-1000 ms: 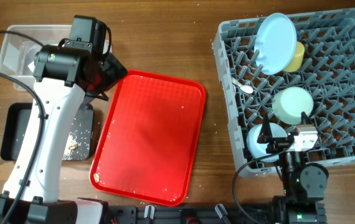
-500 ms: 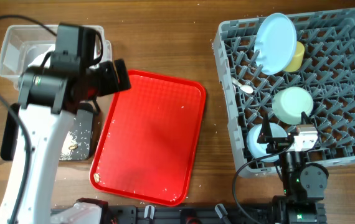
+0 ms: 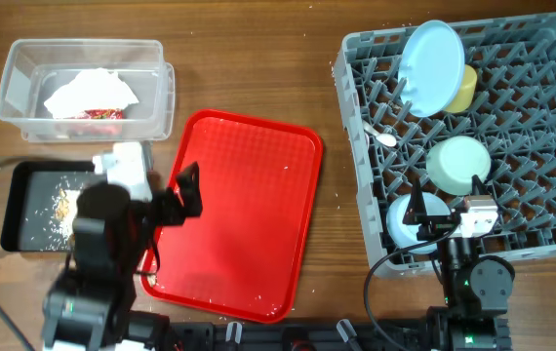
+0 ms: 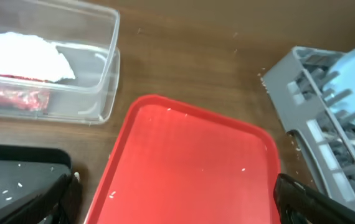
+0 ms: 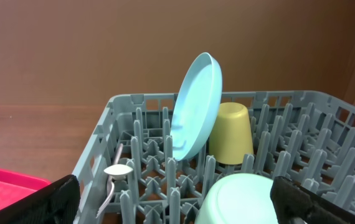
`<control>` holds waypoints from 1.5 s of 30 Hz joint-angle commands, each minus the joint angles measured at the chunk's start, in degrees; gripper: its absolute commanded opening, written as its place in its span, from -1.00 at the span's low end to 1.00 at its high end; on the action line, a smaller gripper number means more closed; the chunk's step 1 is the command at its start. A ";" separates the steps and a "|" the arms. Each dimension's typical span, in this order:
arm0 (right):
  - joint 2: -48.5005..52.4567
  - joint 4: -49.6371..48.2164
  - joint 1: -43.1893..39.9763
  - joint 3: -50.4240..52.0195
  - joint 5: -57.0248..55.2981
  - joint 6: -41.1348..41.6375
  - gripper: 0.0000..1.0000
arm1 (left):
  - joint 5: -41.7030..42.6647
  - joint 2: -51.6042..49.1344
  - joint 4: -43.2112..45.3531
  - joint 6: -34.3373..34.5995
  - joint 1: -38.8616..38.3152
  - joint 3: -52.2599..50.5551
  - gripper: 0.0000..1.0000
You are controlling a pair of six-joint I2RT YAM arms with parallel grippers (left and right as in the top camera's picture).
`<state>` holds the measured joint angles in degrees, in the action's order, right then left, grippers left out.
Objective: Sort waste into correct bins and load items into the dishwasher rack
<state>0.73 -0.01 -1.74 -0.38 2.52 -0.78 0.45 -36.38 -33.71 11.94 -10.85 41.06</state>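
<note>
We take the red serving tray (image 3: 234, 219) as our marker. It lies flat on the wooden table (image 3: 258, 58) and carries only a few pale crumbs (image 3: 151, 279) near its front left corner.

The left gripper (image 4: 174, 180) hangs over the tray's left part. Its jaws are spread wide with nothing between them. In the left wrist view we see its dark fingers (image 4: 317, 202) at opposite sides, with the tray's red floor between.

Behind the tray's back left corner, just apart from it, sits the clear plastic tub (image 3: 161, 88). It holds a crumpled white napkin (image 3: 93, 90) with a red-and-white wrapper (image 3: 100, 113) against it. Left of the red tray lies the black tray (image 3: 15, 210), with beige rice-like scraps (image 3: 63, 205) scattered on its floor.

Right of the red tray, across a strip of bare table, stands the grey dishwasher rack (image 3: 356, 146). At its far end the pale blue plate (image 3: 432, 63) leans on edge among the pegs, and the yellow cup (image 3: 465, 90) is just beside it. The white spoon (image 3: 383, 136) lies along the side nearest the red tray. The mint-green bowl (image 3: 458, 161) sits mid-rack, and the pale blue bowl (image 3: 400, 229) sits at the near end.

The right gripper (image 5: 174, 186) hangs over that near end, jaws released and empty.
</note>
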 commanded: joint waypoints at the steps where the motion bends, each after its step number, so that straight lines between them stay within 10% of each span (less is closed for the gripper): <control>1: -0.52 -0.13 -0.39 0.09 -0.26 -0.74 0.99 | 3.17 9.18 2.91 -7.72 0.42 -5.70 1.00; 20: -0.52 -0.13 -0.39 0.09 -0.28 -0.74 1.00 | 5.33 29.07 4.42 -7.04 5.92 -17.62 1.00; 45: -0.52 -0.13 -0.39 0.09 -0.28 -0.72 0.99 | 5.31 36.24 41.29 -7.06 9.27 -40.74 1.00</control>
<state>0.73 -0.01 -1.74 -0.38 2.55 -0.78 5.50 -0.78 7.03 5.19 -2.07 1.10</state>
